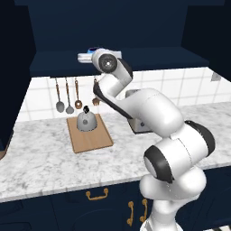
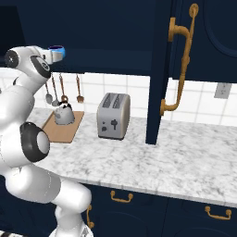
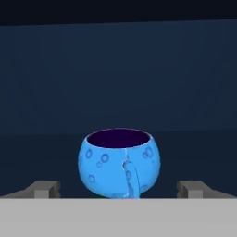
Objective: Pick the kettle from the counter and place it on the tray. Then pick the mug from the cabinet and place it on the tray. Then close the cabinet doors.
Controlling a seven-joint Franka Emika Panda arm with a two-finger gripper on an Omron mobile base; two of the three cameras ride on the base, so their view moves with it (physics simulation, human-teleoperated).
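In the left base view the kettle [image 1: 85,121] sits upright on the tray [image 1: 89,134], left of centre on the marble bench [image 1: 54,158]. The arm rises from the lower right and reaches up to the cabinet [image 1: 113,31] shelf at upper centre, where the claw [image 1: 88,55] is at the shelf edge; its hand hides most of the mug. Utensils [image 1: 67,97] hang on the tiled wall above the tray.

In the right base view the arm stands at the left. The mug [image 2: 57,48] shows as a blue rim at upper left, just beyond the hand. The kettle [image 2: 64,114] rests on the tray [image 2: 62,127] at middle left, with a toaster [image 2: 113,115] to its right. An open cabinet door [image 2: 159,69] with a brass handle [image 2: 178,60] fills the upper right.

In the hand view the mug [image 3: 119,163] stands upright on the shelf [image 3: 46,157] at lower centre, handle facing the camera. The claw [image 3: 120,190] is spread wide, one fingertip [image 3: 44,189] on each side of the mug and apart from it.
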